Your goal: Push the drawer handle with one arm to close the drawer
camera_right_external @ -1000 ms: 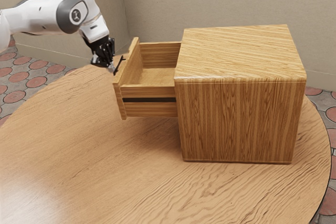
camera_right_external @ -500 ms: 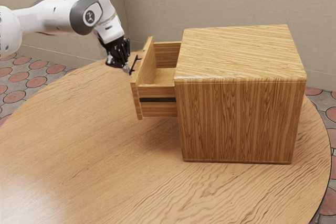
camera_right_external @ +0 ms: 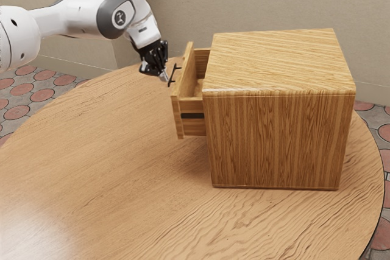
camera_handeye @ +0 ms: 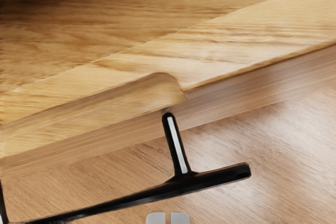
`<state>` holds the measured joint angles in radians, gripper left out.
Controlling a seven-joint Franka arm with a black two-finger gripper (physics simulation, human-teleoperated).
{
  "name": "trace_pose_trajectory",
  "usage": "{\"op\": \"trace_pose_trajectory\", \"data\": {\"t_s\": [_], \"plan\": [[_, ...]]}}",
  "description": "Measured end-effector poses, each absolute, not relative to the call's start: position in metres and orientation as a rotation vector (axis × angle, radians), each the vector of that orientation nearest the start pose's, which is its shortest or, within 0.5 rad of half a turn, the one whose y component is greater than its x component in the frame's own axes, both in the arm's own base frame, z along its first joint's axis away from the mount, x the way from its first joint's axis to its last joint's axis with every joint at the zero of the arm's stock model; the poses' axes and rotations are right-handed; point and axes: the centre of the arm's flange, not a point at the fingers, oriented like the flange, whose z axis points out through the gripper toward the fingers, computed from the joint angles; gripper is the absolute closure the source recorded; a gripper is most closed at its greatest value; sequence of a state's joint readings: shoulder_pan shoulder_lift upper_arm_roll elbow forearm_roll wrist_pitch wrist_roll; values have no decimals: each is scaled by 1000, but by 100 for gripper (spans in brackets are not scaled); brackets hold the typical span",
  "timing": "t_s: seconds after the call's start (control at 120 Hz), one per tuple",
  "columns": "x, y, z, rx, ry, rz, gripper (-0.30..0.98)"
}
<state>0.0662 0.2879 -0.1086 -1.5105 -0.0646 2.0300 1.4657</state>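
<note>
Exterior view: black gripper, fingertips pressed together, at the handle of the open drawer; best pushed steadily, squarely into the cabinet.

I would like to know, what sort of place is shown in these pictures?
Probably a simulated room or a sheltered patio; I cannot tell which. Plain beige walls rise behind a wooden table with a curved edge, and round reddish floor tiles show beyond it.
</note>
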Motion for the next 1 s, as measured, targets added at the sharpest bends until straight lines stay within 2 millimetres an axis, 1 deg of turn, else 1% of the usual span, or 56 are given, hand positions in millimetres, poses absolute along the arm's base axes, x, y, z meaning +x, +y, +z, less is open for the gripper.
{"op": "trace_pose_trajectory", "data": {"t_s": [0.083,0.233,0.433,0.558,0.775,1.0], "plan": [[675,-25,521,-2245,2047,-361,79],[679,-38,521,-2226,2065,-371,79],[684,-50,520,-2212,2082,-377,79],[687,-63,522,-2191,2099,-389,78],[692,-75,516,-2182,2115,-388,79],[694,-87,520,-2163,2126,-404,79]]}}
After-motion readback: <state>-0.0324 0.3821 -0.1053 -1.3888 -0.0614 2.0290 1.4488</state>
